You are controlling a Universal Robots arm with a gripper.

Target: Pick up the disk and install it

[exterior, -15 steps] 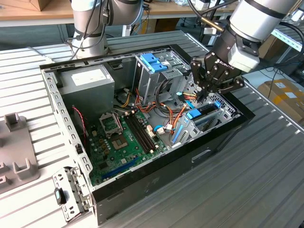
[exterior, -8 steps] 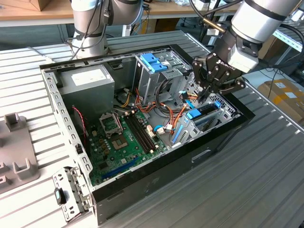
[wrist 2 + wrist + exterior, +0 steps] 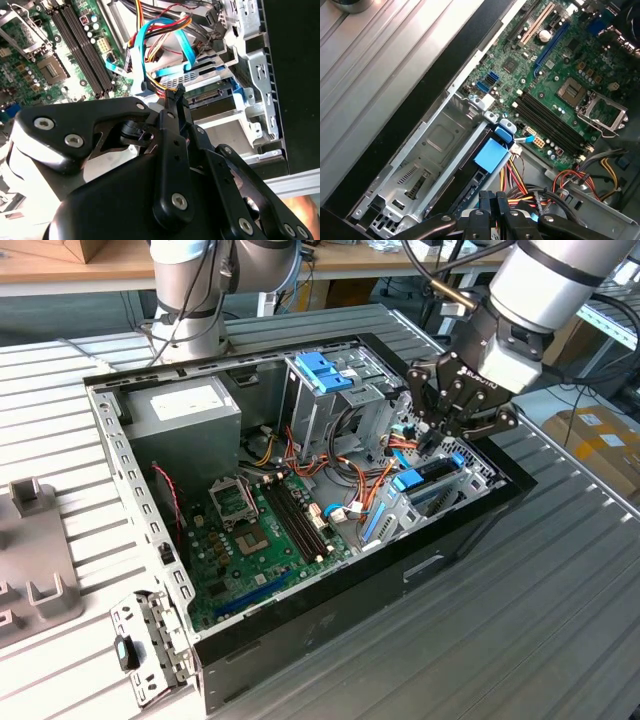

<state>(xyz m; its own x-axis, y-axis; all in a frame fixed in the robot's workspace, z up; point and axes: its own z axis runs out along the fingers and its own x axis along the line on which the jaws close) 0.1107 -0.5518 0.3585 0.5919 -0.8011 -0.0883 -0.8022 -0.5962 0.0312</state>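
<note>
The open computer case point(image 3: 300, 640) lay on its side on the ribbed metal surface point(image 3: 560, 620), its green motherboard point(image 3: 255, 530) exposed. The arm's black hand point(image 3: 438, 432) hung inside the case at the drive-bay corner nearest the exterior view's right. In the second wrist view its fingers point(image 3: 176, 102) stood nearly together, most likely with something thin between them. The disk point(image 3: 428, 478) sat just below the hand, lying in the metal bay point(image 3: 430, 150) against the case's black side wall, its blue tab point(image 3: 491, 155) pointing toward the motherboard. In the first wrist view the fingertips point(image 3: 492, 200) hovered near the disk's far end, beside a bundle of orange and red cables point(image 3: 520, 182). The tall drive cage with its blue handle point(image 3: 322, 372) stood near the case's back edge.
</note>
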